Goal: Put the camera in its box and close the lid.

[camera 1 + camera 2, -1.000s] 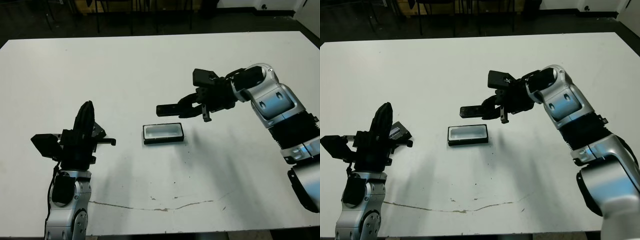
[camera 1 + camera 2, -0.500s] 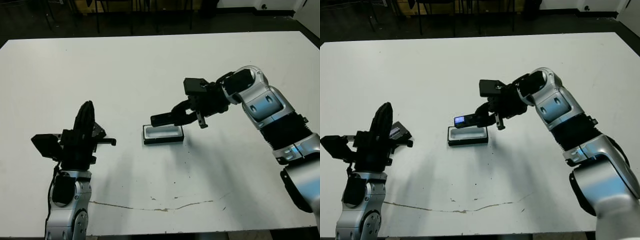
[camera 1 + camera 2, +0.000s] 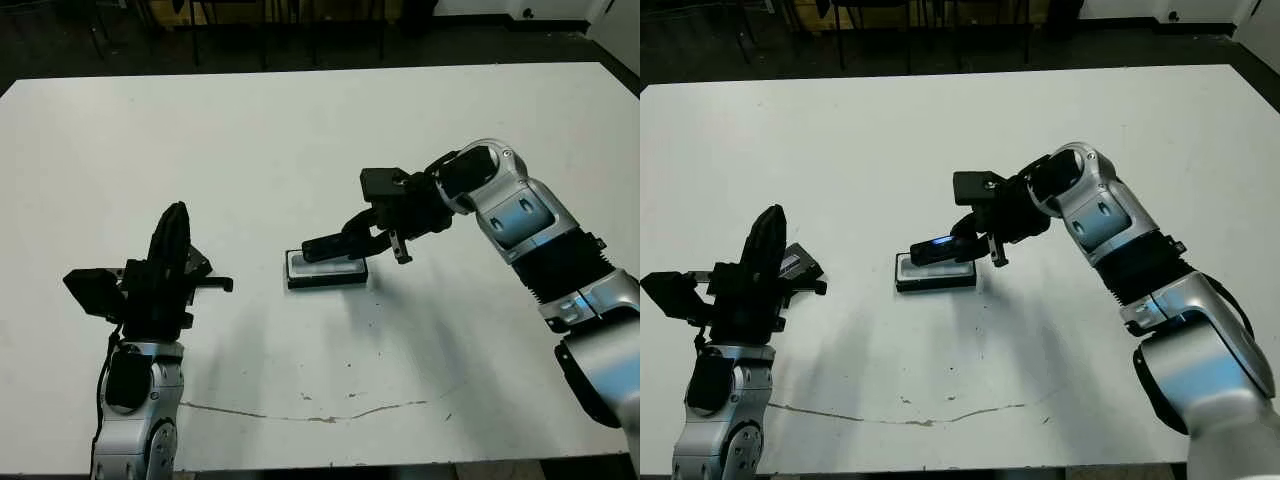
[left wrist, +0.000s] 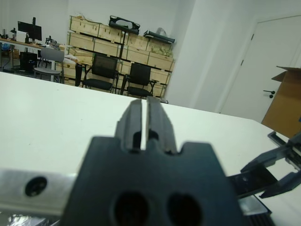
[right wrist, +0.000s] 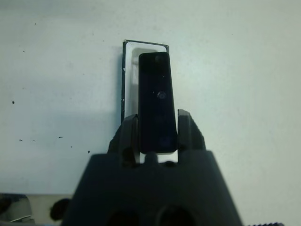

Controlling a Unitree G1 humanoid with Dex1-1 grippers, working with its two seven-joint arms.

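The fingers (image 4: 155,120) of the left gripper (image 3: 172,235) are being held pressed together with only a thin slit between them, and nothing is being gripped; the gripper is being kept raised above the left part of the white table (image 3: 300,130), pointing up and away. Just beside and behind that gripper, the lid (image 3: 797,265) is lying flat on the table, partly hidden by the arm, with its silvery-grey marking facing up.

Toward the middle of the table, the box (image 3: 327,270) is resting open, its white lining exposed within black walls. The camera (image 3: 335,245) is being held directly over the box, lengthwise along it, with its far end tilted down toward the box's left end. In the right wrist view the camera (image 5: 156,108) is being seen lined up over the box (image 5: 127,70), covering most of the lining; whether it is touching the lining cannot be told. A bluish-white patch is showing on its face in the right eye view.

The right gripper (image 3: 375,235) is being closed on the camera's near end, one finger on each long side, with the right arm (image 3: 520,220) reaching in from the right.
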